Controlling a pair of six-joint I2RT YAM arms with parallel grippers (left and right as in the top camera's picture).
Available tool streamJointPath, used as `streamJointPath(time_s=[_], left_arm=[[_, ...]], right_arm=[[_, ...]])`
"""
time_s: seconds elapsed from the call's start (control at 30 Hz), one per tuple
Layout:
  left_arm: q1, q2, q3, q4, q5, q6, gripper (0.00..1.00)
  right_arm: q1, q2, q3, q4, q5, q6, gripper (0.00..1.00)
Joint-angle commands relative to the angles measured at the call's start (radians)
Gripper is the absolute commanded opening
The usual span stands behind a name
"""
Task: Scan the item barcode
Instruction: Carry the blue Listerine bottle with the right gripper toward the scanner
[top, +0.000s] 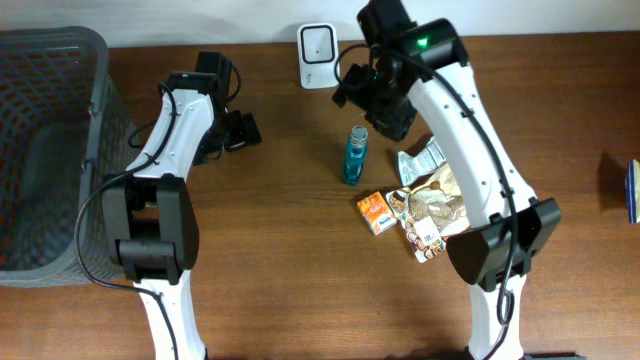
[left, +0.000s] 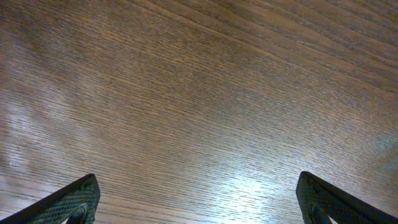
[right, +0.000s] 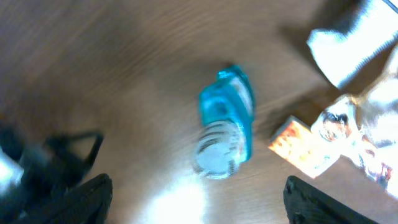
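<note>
A blue bottle is on the brown counter, near the middle. It stands upright.

The right gripper hangs over the counter just behind the bottle. Its jaws are wide apart. In the right wrist view the bottle shows between the two jaws and a bit ahead of them. Nothing touches it.

A white scanner sits at the back edge of the counter, near the right gripper. An orange box and some shiny snack bags lie just beside the bottle.

The left gripper is far from the bottle, closer to the gray basket. Its jaws are wide apart too, with only bare wood under them.
</note>
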Motion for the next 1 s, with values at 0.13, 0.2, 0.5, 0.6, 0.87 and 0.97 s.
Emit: streamJointPath(time_s=[0.13, 0.2, 0.5, 0.6, 0.87, 0.97], left_arm=[[-0.003, -0.030, -0.006, -0.002, -0.007, 0.002, 0.99], [-0.003, -0.030, -0.006, -0.002, -0.007, 0.002, 0.99], [-0.003, -0.030, -0.006, -0.001, -0.007, 0.002, 0.99], [-0.003, -0.030, -0.006, -0.002, -0.007, 0.002, 0.99], [-0.003, -0.030, -0.006, -0.001, -0.007, 0.002, 0.99], [-0.003, -0.030, -0.006, -0.002, -0.007, 0.002, 0.99]], right_arm=[[0.018, 0.002, -0.141, 0.130, 0.095, 0.375, 0.90], [0.019, 0.002, -0.167, 0.142, 0.090, 0.394, 0.90], [0.056, 0.002, -0.202, 0.166, 0.032, 0.412, 0.88], [0.065, 0.002, -0.203, 0.183, 0.023, 0.458, 0.86], [0.066, 0.003, -0.203, 0.182, 0.051, 0.460, 0.76], [0.066, 0.004, -0.203, 0.181, 0.062, 0.460, 0.73]])
